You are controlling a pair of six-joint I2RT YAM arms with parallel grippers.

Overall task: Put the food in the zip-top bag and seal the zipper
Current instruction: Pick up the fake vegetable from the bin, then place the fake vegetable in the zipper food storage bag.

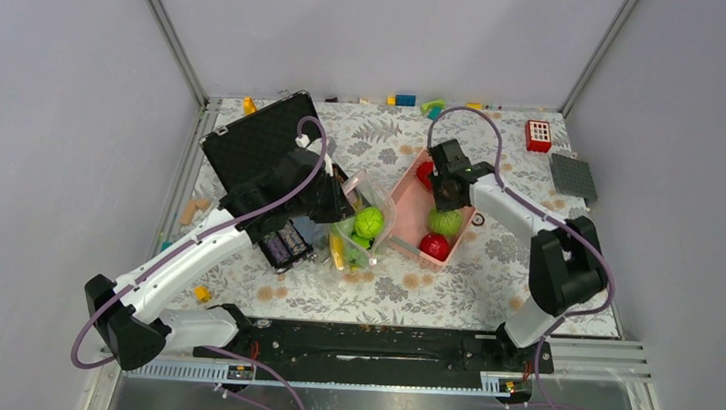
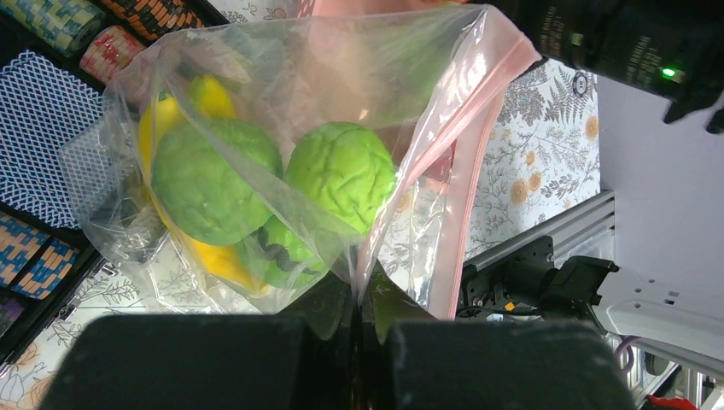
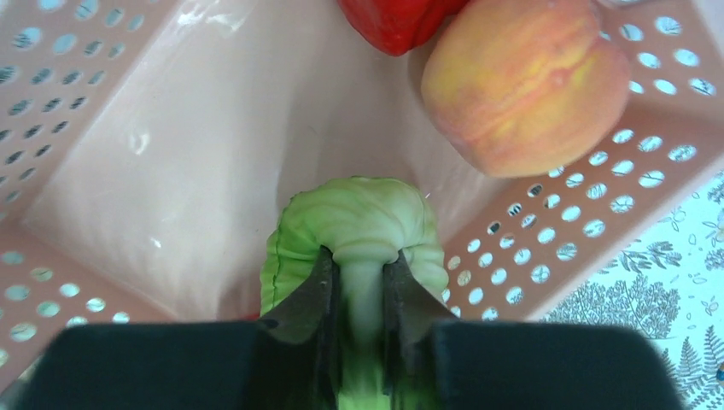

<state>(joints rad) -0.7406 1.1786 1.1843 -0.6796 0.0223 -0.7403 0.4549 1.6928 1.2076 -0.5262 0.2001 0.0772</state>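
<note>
Your zip-top bag (image 1: 374,194) (image 2: 427,111) sits mid-table, just beside the pink basket (image 1: 405,205) on its left. Inside it are two green round fruits (image 2: 213,184) pressed side by side, a third green piece under them, and a yellow banana (image 2: 215,258) along the far wall. The zipper (image 2: 468,222) runs down the bag's right edge in the left wrist view.

Your left gripper (image 2: 359,299) (image 1: 336,199) has its fingers pinched together on the bag's plastic film, holding that edge up.

In the basket (image 3: 102,128), your right gripper (image 3: 363,290) (image 1: 450,186) has its fingers clamped on the pale stem of the green cabbage (image 3: 359,213) (image 1: 445,221). An orange fruit (image 3: 521,81) lies against the basket's perforated wall beyond it, touching a red bell pepper (image 3: 393,21). From above, a red apple (image 1: 434,246) sits at the basket's near end.

Left of the bag stands an open black case (image 1: 251,140) holding striped poker chips (image 2: 60,21). Everything rests on a floral tablecloth (image 1: 486,275).
</note>
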